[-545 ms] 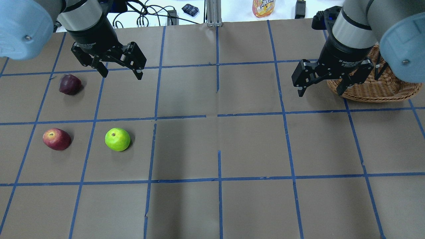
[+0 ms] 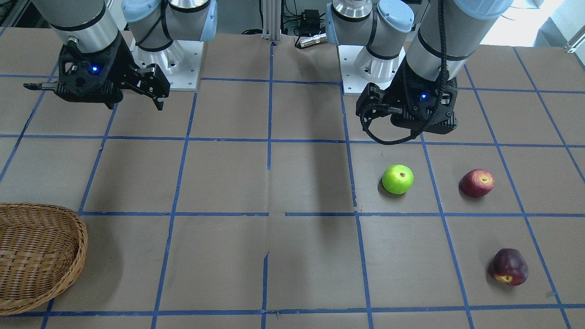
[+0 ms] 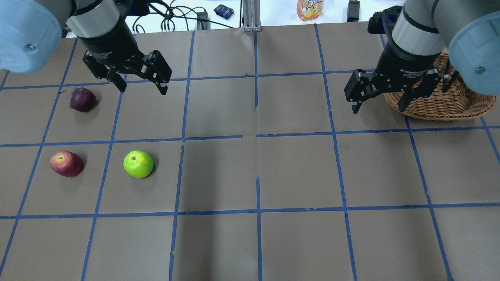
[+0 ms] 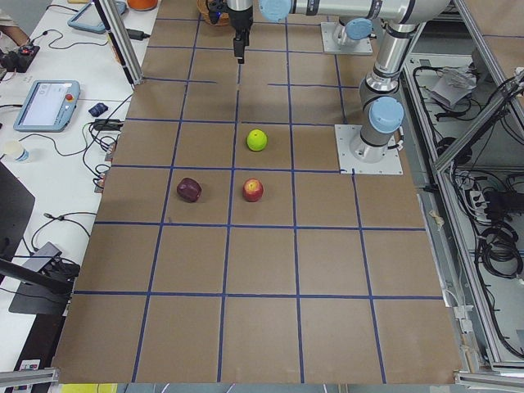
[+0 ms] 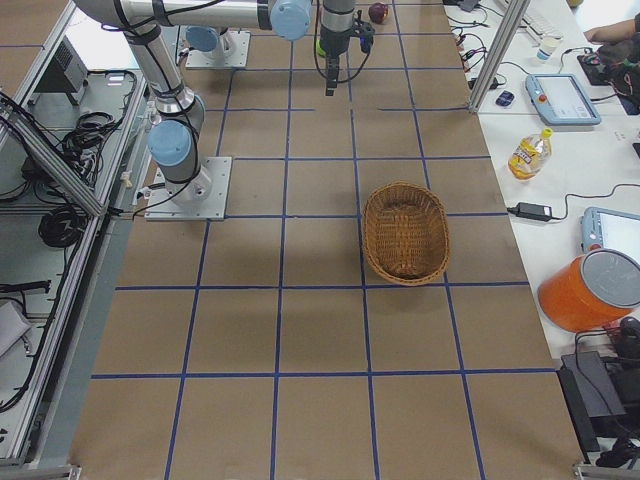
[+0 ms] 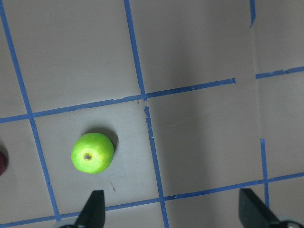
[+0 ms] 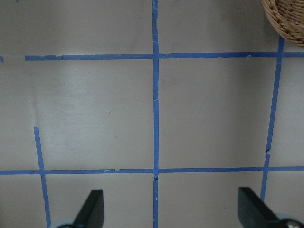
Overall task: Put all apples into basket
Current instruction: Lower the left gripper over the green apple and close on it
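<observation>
Three apples lie on the table's left half. The green apple [image 3: 138,164] [image 2: 397,179] also shows in the left wrist view [image 6: 92,153]. The red apple [image 3: 66,163] [image 2: 476,183] lies left of it. The dark maroon apple [image 3: 82,99] [image 2: 509,267] lies farther back. The wicker basket [image 3: 441,103] [image 2: 36,256] [image 5: 405,232] stands at the right, and no apple shows in it. My left gripper [image 3: 142,89] [image 6: 173,211] is open and empty, above the table to the right of the maroon apple. My right gripper [image 3: 378,109] [image 7: 171,209] is open and empty, beside the basket's left rim.
Blue tape lines [image 3: 258,136] divide the brown table into squares. An orange drink bottle [image 3: 309,8] and cables [image 3: 168,19] lie beyond the far edge. The basket's rim shows in the corner of the right wrist view [image 7: 287,21].
Both arms have shifted only slightly. The apples and the basket have not moved. Both grippers stay open.
</observation>
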